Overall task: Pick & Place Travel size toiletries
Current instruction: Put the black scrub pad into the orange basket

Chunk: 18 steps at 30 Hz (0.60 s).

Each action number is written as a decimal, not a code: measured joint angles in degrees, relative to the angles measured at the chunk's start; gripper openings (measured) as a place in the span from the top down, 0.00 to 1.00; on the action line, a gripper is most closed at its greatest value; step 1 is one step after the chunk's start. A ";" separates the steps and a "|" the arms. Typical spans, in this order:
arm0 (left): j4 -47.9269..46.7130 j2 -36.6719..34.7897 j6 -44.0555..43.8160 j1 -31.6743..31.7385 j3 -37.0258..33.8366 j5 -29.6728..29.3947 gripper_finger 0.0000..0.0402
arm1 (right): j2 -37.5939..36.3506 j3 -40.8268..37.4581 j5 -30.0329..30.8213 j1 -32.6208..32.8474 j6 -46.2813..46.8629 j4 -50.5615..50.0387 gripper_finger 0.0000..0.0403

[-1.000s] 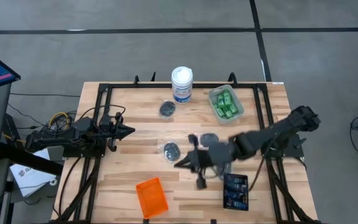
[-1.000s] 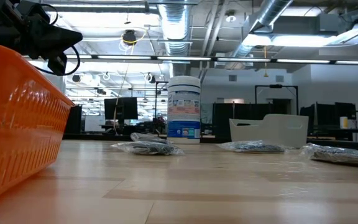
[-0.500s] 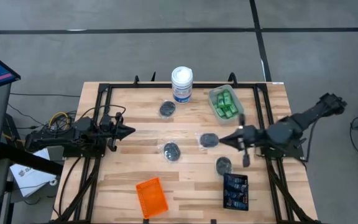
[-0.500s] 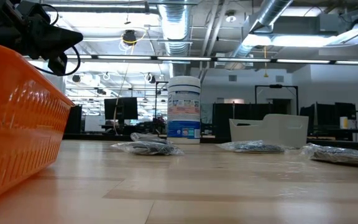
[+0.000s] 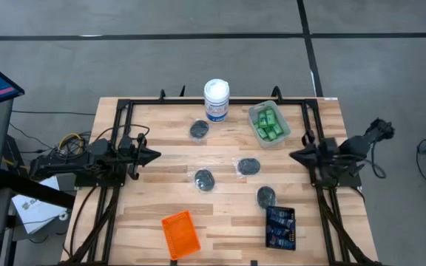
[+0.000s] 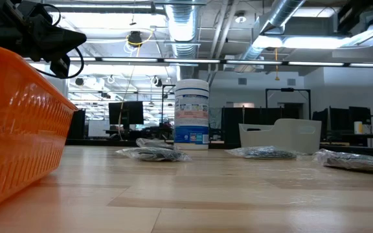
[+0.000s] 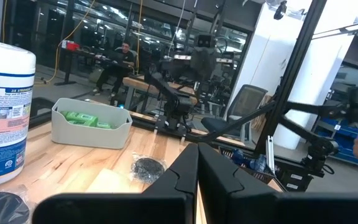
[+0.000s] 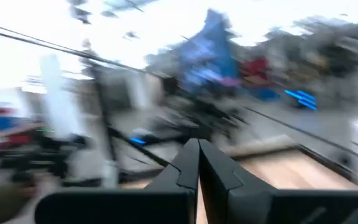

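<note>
Four dark grey pucks in clear wrap lie flat on the table: one [image 5: 199,129] near the white canister, one [image 5: 204,179] at mid-table, one [image 5: 248,166] to its right, one [image 5: 265,196] nearer the front. Green packets [image 5: 268,124] lie in a grey bin. Dark blue tubes [image 5: 280,227] lie in a black tray. My left gripper [image 5: 154,155] hovers shut by the table's left side, its fingers closed in the left wrist view [image 7: 197,163]. My right gripper [image 5: 294,156] is shut at the right edge, apart from every item [image 8: 197,155].
A tall white canister [image 5: 216,100] stands at the far edge. An orange tray [image 5: 180,234] lies near the front edge and fills the left of the low view [image 6: 18,123]. Black frame rails [image 5: 117,140] run along both table sides. Bare wood lies between the pucks.
My right arm has drawn back from mid-table, over the front pucks, toward the table's right edge and now sits folded there. The puck near the black tray, covered by the arm a second ago, now shows. The left arm has kept still.
</note>
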 joint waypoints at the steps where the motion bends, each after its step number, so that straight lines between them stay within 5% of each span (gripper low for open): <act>1: -0.01 0.01 0.00 0.01 0.00 0.00 1.00 | -2.32 -0.37 -4.42 -0.68 -1.34 0.09 1.00; 5: 0.01 -0.01 0.00 0.02 0.00 0.00 1.00 | -9.09 -1.66 -14.94 -3.25 -7.41 0.76 1.00; 18: 1.15 0.98 0.00 0.00 0.00 -0.04 1.00 | -9.33 -11.26 -22.40 -9.01 -7.84 -1.63 1.00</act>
